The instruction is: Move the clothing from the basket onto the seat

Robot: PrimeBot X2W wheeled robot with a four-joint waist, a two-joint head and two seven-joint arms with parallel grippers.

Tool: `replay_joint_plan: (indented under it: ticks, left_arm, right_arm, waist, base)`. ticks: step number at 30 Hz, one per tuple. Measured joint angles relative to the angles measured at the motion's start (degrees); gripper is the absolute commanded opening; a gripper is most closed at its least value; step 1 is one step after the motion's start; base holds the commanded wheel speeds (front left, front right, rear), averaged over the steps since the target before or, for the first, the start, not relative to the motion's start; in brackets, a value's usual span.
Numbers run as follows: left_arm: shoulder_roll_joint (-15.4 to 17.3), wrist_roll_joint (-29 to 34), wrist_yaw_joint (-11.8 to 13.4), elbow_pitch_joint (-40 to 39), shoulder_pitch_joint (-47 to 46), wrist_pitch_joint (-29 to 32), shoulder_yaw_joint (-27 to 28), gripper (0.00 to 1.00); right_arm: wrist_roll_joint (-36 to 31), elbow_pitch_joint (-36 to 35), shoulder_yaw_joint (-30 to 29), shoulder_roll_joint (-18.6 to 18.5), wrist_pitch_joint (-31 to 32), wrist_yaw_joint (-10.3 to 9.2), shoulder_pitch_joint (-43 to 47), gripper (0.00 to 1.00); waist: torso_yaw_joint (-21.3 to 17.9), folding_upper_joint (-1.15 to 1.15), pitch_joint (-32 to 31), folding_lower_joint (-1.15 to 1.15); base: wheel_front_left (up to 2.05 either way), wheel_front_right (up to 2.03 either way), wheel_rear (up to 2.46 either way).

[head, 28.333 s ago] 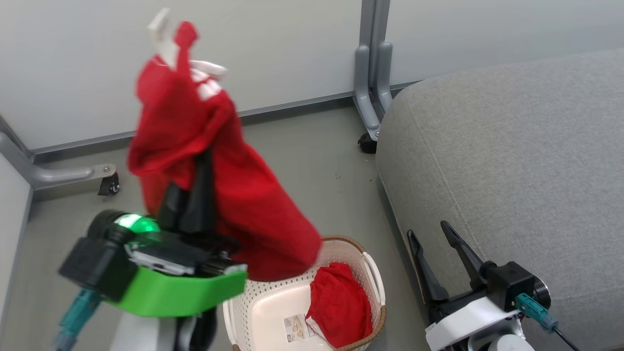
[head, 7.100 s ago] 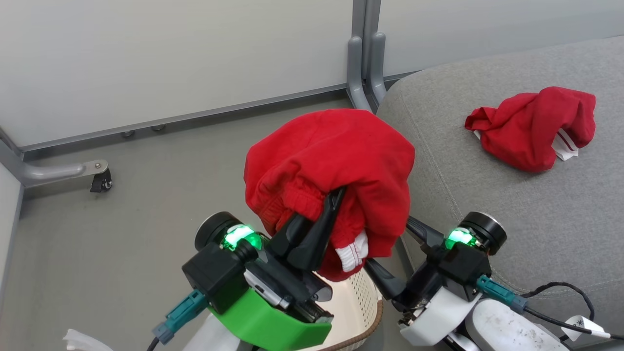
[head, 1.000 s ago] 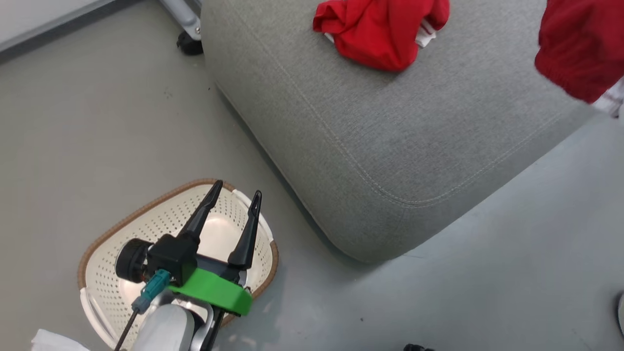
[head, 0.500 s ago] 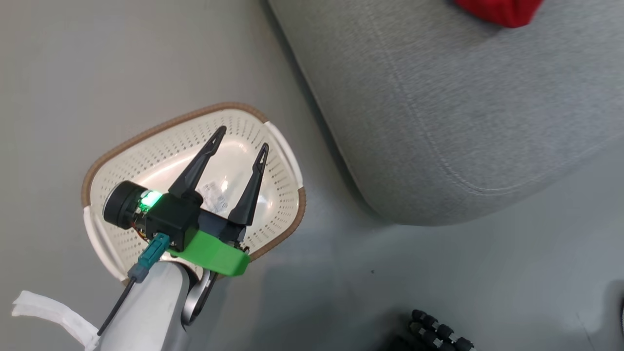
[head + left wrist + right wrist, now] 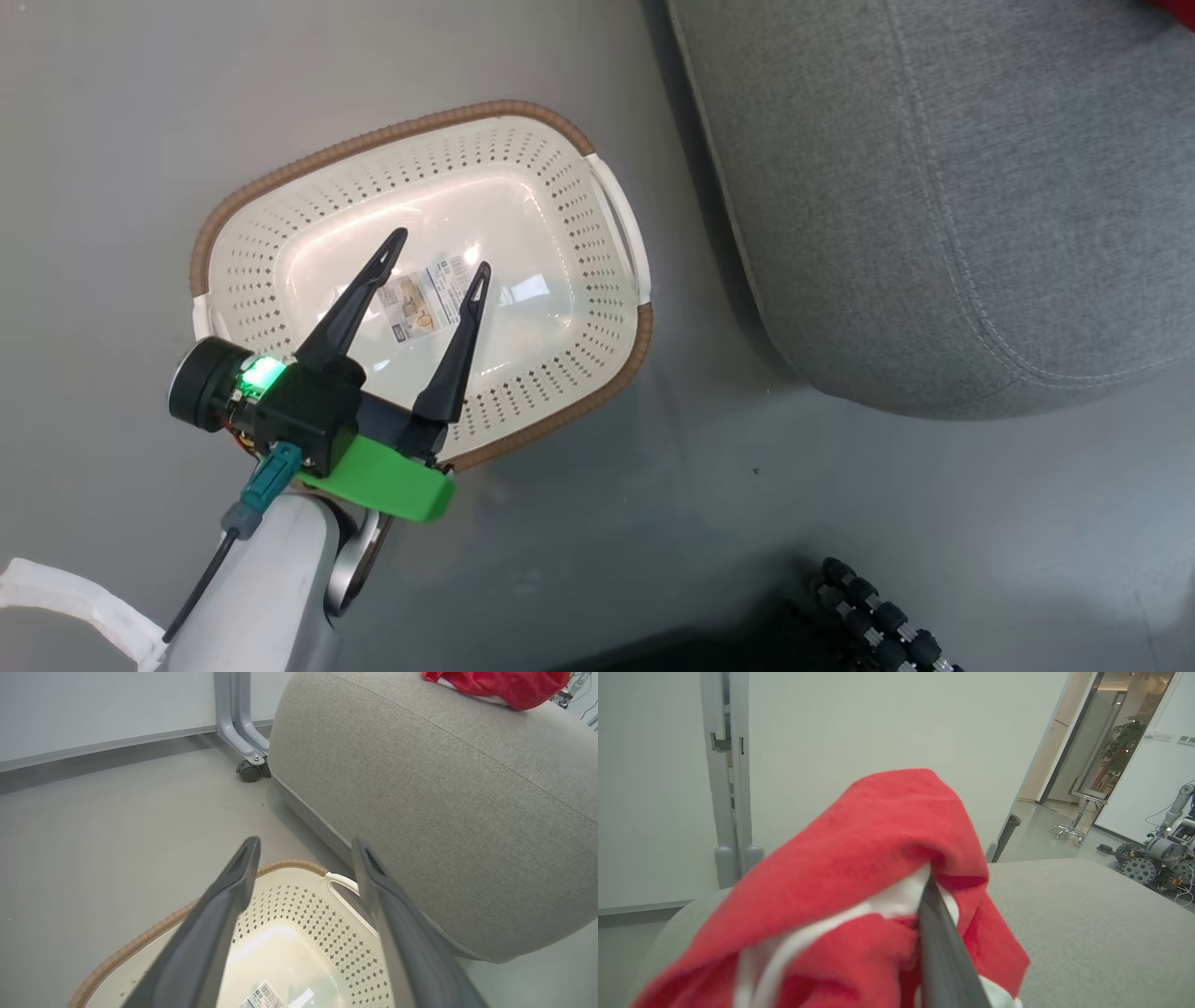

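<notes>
The cream perforated basket (image 5: 422,125) stands on the floor with nothing in it but a paper sticker (image 5: 428,301). My left gripper (image 5: 442,250) hangs open above its middle; in the left wrist view the left gripper (image 5: 306,847) points over the basket's far rim (image 5: 289,863) toward the grey seat (image 5: 420,788). One piece of red clothing (image 5: 495,683) lies on top of the seat. My right gripper (image 5: 928,882) is shut on another red garment with white trim (image 5: 859,858), held above the seat (image 5: 1087,914). The seat's rounded corner (image 5: 934,187) lies right of the basket.
A grey partition post on a caster (image 5: 250,770) stands against the wall behind the seat. A black wheel with rollers stands on the floor at lower right. In the right wrist view a stool (image 5: 1078,826) and another wheeled machine (image 5: 1162,854) stand far off.
The head camera has swung down and left, so the basket now sits fully in the picture and the red clothing has slid off the top. The left gripper stays open over the basket.
</notes>
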Motion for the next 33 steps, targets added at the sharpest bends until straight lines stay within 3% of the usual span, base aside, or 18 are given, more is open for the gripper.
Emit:
replay_joint_plan:
  ticks: [7, 14, 15, 16, 26, 33]
  left_arm:
    - [-0.07, 0.07, 0.0, 0.37, -0.01, 0.0, -0.11, 1.0]
    - [-0.05, -0.09, 0.0, 1.01, 0.01, 0.0, -0.09, 1.0]
    - [-0.08, -0.21, 0.0, 1.2, 0.04, 0.0, -0.07, 1.0]
    - [-0.09, -0.29, 0.0, 1.34, 0.07, 0.0, -0.01, 1.0]
    - [-3.16, -1.78, 0.0, 2.81, 0.51, 0.0, -0.51, 1.0]
    - [-5.57, -2.63, 0.0, 4.04, 3.77, 0.0, 0.47, 1.0]
  right_arm:
    - [-2.37, 10.68, 2.13, 0.82, 0.0, 0.0, 2.83, 0.0]
    - [-2.12, 13.72, 3.2, 1.05, 0.0, 0.0, 2.65, 0.0]
    - [-1.98, 14.04, 3.12, 1.0, -0.01, 0.0, 2.65, 0.24]
    - [-1.79, 14.35, 3.04, 0.96, 0.0, 0.0, 2.65, 0.97]
    - [-1.01, 13.97, 7.2, 0.18, 0.0, 0.0, 7.69, 1.0]
    - [0.93, 7.51, 14.12, -2.43, 0.0, 0.0, 13.96, 1.0]
  waist:
    - [-0.31, 0.0, 0.59, 0.0]
    - [-0.74, 0.0, -0.28, 0.0]
    - [-0.77, 0.0, -0.54, -0.01]
    - [-0.8, 0.0, -0.78, -0.01]
    - [-1.06, 0.0, -6.47, -0.01]
    - [-1.25, 0.0, -13.06, -0.01]
  base:
    - [0.0, 0.0, 0.0]
    - [0.0, 0.0, 0.0]
    - [0.0, 0.0, 0.0]
    - [0.0, 0.0, 0.0]
    - [0.0, 0.0, 0.0]
    - [0.0, 0.0, 0.0]
